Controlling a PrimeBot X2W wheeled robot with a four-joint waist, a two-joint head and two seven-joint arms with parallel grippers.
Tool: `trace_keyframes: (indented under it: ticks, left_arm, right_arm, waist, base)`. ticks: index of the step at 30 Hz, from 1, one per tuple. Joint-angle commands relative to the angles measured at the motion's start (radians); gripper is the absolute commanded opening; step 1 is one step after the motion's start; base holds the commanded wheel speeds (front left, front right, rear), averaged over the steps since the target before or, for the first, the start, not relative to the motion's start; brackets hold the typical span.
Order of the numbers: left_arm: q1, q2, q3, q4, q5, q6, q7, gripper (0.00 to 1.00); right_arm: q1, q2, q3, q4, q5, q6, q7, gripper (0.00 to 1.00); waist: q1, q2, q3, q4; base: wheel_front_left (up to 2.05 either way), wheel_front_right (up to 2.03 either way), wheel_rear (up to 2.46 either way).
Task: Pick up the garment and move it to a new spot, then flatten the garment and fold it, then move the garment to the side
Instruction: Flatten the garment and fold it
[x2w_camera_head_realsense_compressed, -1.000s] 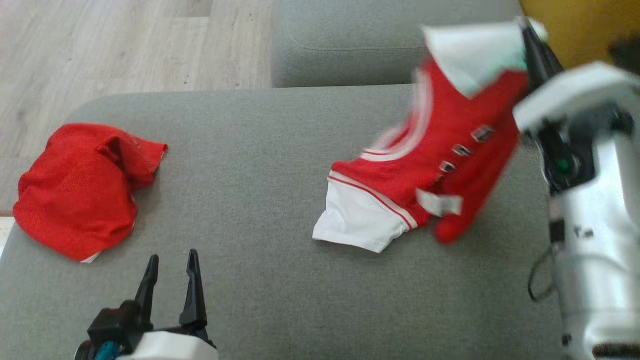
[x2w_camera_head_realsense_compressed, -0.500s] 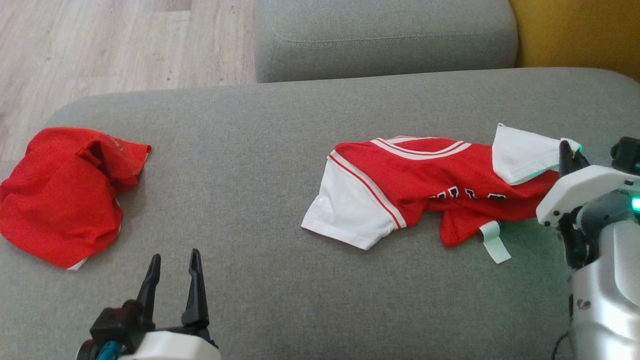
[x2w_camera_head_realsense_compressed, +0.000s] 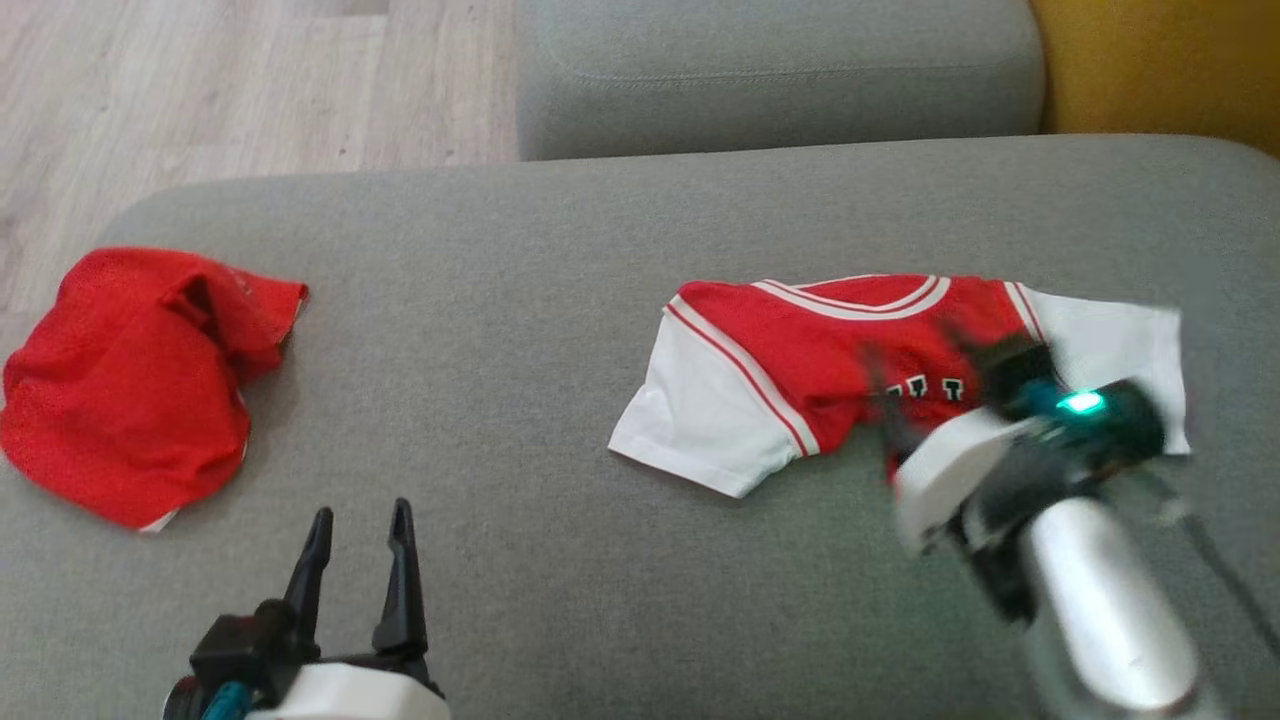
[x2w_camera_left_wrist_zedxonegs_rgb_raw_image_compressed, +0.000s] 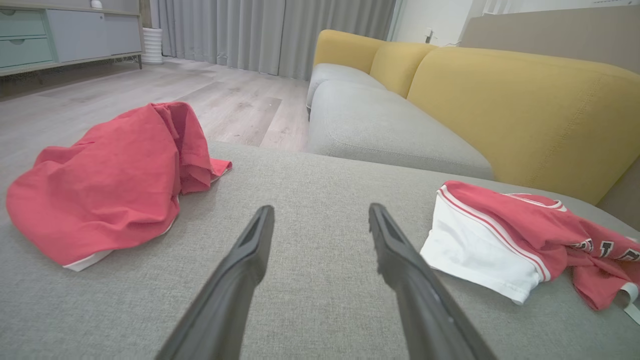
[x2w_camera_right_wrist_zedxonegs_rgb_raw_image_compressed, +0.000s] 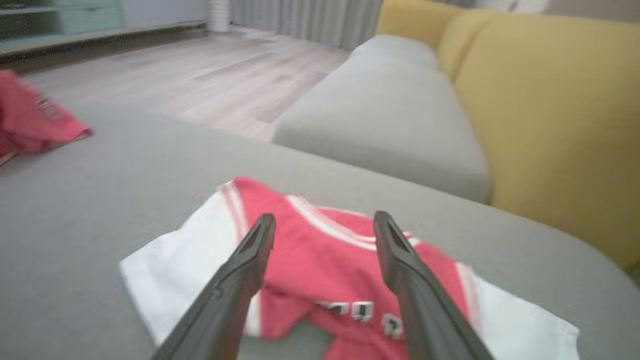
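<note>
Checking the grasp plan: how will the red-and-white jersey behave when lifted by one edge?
Likely floppy: the jersey lies rumpled on the grey cushion, its lower part bunched up. Probably light: the white sleeve lies thin and flat. Lifted by one edge, it would probably drape rather than keep shape.

Head view: right claw (x2w_camera_head_realsense_compressed: 912, 350) & its arm (x2w_camera_head_realsense_compressed: 1090, 580) badly smeared, fingers barely traceable. They cover the jersey (x2w_camera_head_realsense_compressed: 800, 340) hem & most of its lettering (x2w_camera_head_realsense_compressed: 925, 388), so it's unreadable. Left wrist view: jersey runs off R edge, letters too folded & cut off to read in full. Right wrist view soft all over; red garment (x2w_camera_right_wrist_zedxonegs_rgb_raw_image_compressed: 30, 125) cut by L edge, jersey btm by pic btm.
</note>
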Motion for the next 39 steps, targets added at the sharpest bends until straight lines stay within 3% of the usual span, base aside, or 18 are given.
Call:
trace_keyframes:
  ticks: [1, 8, 25, 26, 27, 32, 39]
  left_arm:
    - [-0.049, -0.006, 0.028, -0.03, 0.004, -0.002, -0.012, 1.0]
    - [-0.091, -0.006, 0.002, -0.027, 0.006, -0.007, -0.012, 1.0]
    - [-0.178, -0.006, -0.046, -0.016, -0.018, 0.004, -0.012, 1.0]
    - [-0.18, -0.006, -0.047, -0.016, -0.019, 0.005, -0.012, 1.0]
    - [-0.182, -0.006, -0.047, -0.015, -0.019, 0.006, -0.012, 1.0]
    - [-0.183, -0.006, -0.043, -0.011, -0.018, 0.008, -0.012, 1.0]
    - [-0.169, -0.006, -0.038, 0.001, -0.019, 0.007, -0.012, 1.0]
  right_arm:
    - [-0.021, 0.002, 0.043, -0.035, 0.01, 0.008, 0.011, 1.0]
    - [-0.028, -0.015, 0.247, 0.052, 0.083, 0.008, 0.089, 1.0]
    - [-0.194, -0.029, 0.485, 0.326, 0.135, 0.008, 0.178, 1.0]
    - [-0.202, -0.03, 0.49, 0.333, 0.141, 0.008, 0.176, 0.41]
    - [-0.21, -0.028, 0.487, 0.335, 0.148, 0.008, 0.168, 0.0]
    - [-0.238, -0.002, 0.451, 0.301, 0.193, 0.008, 0.106, 0.0]
    - [-0.266, 0.041, 0.426, 0.113, 0.361, 0.008, 0.073, 0.0]
  waist:
    - [0.0, 0.0, 0.008, 0.007]
    - [0.0, 0.0, 0.055, 0.046]
    - [0.0, 0.0, 0.139, 0.087]
    - [0.0, 0.0, 0.141, 0.087]
    - [0.0, 0.0, 0.141, 0.087]
    - [0.0, 0.0, 0.132, 0.083]
    - [0.0, 0.0, 0.092, 0.074]
  base:
    - [0.0, 0.0, 0.0]
    - [0.0, 0.0, 0.0]
    - [0.0, 0.0, 0.0]
    - [0.0, 0.0, 0.0]
    - [0.0, 0.0, 0.0]
    - [0.0, 0.0, 0.0]
    - [0.0, 0.0, 0.0]
